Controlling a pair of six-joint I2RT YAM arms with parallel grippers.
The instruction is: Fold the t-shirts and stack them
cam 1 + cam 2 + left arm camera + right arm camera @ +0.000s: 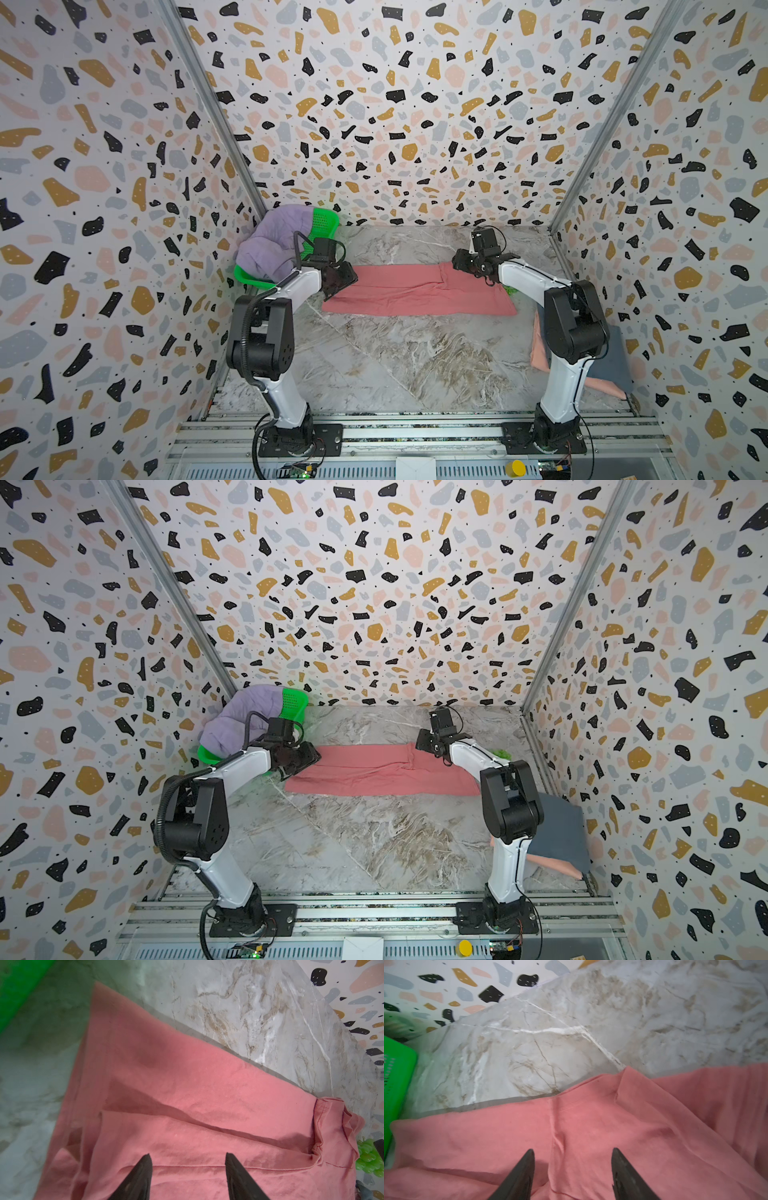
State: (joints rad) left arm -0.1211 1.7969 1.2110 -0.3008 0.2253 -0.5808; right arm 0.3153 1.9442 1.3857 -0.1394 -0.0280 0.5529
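A coral-red t-shirt [415, 291] [382, 771] lies as a long folded band across the back of the marble table. My left gripper [340, 282] [188, 1155] hangs over its left end, open, with only cloth below the fingertips. Over the right end, near a sleeve seam, my right gripper [463, 262] [573, 1150] is open too and holds nothing. A lilac t-shirt [274, 245] [245, 721] is heaped in the green basket. A slate-grey t-shirt [615, 357] [561, 833] lies on a pale peach one [540, 349] [552, 864] at the right front, partly hidden by the right arm.
The green mesh basket [324, 220] [295, 702] stands in the back left corner. A cluster of green balls [512, 289] [367, 1157] sits just past the red shirt's right end. Patterned walls close in three sides, and bare marble [395, 365] lies in front.
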